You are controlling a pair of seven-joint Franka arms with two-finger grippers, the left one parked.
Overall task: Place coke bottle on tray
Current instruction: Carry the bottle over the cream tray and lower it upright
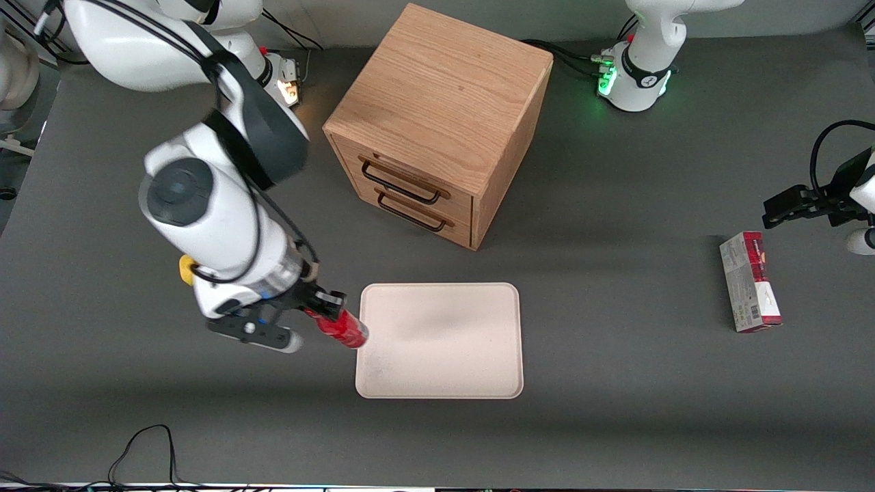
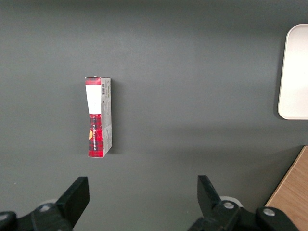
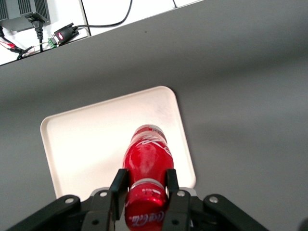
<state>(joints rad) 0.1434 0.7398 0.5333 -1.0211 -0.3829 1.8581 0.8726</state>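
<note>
My right gripper is shut on the coke bottle, a small glossy red bottle, and holds it tilted in the air. The bottle's lower end hangs over the edge of the cream-white tray at the working arm's end. In the right wrist view the two black fingers clamp the bottle, with the tray below it. The tray has nothing on it.
A wooden drawer cabinet with two drawers stands farther from the front camera than the tray. A red-and-white carton lies toward the parked arm's end of the table and also shows in the left wrist view. A yellow lemon peeks out beside the working arm's wrist.
</note>
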